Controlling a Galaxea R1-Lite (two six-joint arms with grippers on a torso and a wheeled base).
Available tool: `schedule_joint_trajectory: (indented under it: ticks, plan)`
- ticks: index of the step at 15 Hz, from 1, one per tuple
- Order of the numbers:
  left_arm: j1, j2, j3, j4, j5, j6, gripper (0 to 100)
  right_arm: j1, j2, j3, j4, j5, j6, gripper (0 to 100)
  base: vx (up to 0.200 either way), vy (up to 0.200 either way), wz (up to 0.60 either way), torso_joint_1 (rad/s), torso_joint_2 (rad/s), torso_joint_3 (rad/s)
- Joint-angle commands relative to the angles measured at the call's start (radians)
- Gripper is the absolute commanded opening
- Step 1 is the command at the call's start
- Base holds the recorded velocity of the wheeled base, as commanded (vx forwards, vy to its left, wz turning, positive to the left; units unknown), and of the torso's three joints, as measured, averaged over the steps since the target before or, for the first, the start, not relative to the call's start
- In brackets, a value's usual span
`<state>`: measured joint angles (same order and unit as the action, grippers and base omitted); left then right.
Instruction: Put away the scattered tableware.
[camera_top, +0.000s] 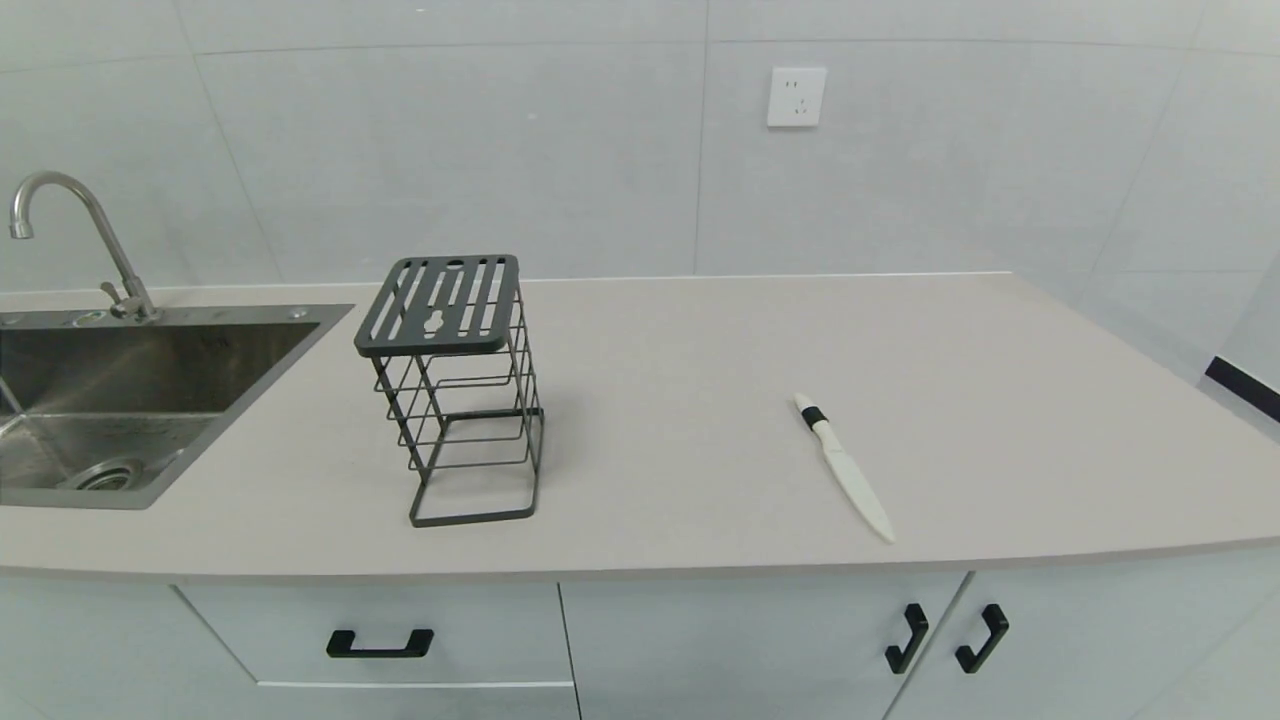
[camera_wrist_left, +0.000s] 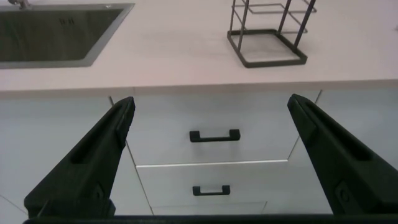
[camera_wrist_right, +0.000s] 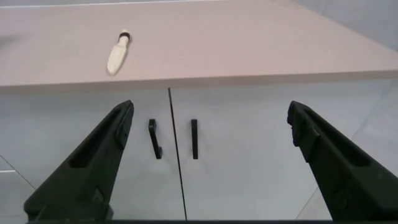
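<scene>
A white knife (camera_top: 843, 466) with a black band near its handle end lies flat on the counter's right part, blade tip toward the front edge; it also shows in the right wrist view (camera_wrist_right: 118, 53). A black wire rack (camera_top: 450, 385) with a slotted top stands upright near the counter's middle; its base (camera_wrist_left: 266, 48) shows in the left wrist view. My left gripper (camera_wrist_left: 211, 109) is open, held low in front of the drawers. My right gripper (camera_wrist_right: 211, 109) is open too, below the counter edge, facing the cabinet doors.
A steel sink (camera_top: 110, 400) with a faucet (camera_top: 70, 240) is set into the counter at the left. Drawers with black handles (camera_wrist_left: 214, 135) and cabinet doors with black handles (camera_wrist_right: 174, 138) lie under the counter (camera_top: 700, 380). A wall socket (camera_top: 796, 96) is behind.
</scene>
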<state>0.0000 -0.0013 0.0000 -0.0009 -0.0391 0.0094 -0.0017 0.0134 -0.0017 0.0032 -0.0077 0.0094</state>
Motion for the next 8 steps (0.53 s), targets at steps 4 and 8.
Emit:
schedule_joint_trajectory:
  ticks: [4, 8]
  plan:
    - [0.0, 0.001, 0.0, -0.001, -0.001, 0.0, 100, 0.0, -0.001, 0.0, 0.0, 0.0, 0.0, 100, 0.0, 0.0, 0.0, 0.282, -0.54, -0.265]
    - [0.0, 0.001, 0.0, -0.001, -0.001, 0.0, 100, 0.0, 0.0, 0.0, 0.0, 0.0, 0.0, 100, 0.0, 0.0, 0.0, 0.301, -0.58, -0.286]
